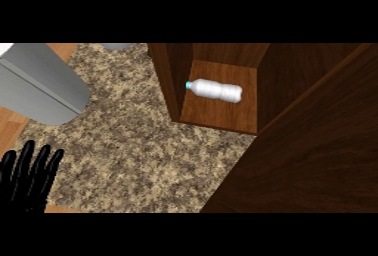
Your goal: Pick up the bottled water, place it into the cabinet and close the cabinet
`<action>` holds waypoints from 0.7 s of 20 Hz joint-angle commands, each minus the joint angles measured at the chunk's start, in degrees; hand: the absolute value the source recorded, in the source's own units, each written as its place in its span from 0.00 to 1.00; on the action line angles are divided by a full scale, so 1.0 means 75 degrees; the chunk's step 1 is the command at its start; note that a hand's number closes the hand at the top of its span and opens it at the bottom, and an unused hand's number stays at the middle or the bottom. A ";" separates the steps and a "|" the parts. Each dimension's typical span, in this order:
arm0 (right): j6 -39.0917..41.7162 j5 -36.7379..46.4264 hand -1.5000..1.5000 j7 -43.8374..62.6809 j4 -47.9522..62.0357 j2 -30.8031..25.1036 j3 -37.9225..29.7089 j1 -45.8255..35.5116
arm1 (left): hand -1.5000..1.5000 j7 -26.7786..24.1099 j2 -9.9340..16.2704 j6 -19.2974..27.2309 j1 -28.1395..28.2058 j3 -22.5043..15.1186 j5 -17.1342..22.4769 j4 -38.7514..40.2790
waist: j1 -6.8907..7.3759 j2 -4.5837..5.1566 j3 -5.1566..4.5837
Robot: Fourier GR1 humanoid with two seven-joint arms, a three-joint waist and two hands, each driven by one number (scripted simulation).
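The bottled water [216, 90], clear white with a teal cap, lies on its side on the floor of the dark wooden cabinet [221, 115], cap pointing left. The cabinet door [310, 160] stands partly swung across the lower right of the head view, leaving the compartment showing. My left hand [28, 175] rests at the lower left edge, fingers straight and pointing up, far from the bottle and holding nothing. My right hand does not show.
A grey metal appliance [40, 85] stands at the upper left on the speckled granite counter [133, 145]. A strip of light wood [9, 130] runs along the left edge.
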 commanded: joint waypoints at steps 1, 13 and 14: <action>-0.0883 -0.0537 1.00 0.0442 0.1302 0.1034 0.0348 -0.0445 | 0.00 -0.0005 0.0025 -0.0130 -0.0035 0.0006 0.0028 0.0029 | 0.0125 0.0044 0.0016; -0.2629 -0.0460 1.00 -0.0618 0.1071 0.1042 -0.1665 0.0088 | 0.00 -0.0168 0.0053 -0.0167 0.0316 0.0297 0.0100 0.0317 | -0.0500 -0.0038 0.0044; -0.2709 -0.0500 1.00 -0.0615 0.1181 0.1043 -0.1746 0.0007 | 0.00 -0.0161 0.0027 -0.0134 0.0300 0.0230 0.0063 0.0159 | -0.0422 -0.0033 0.0052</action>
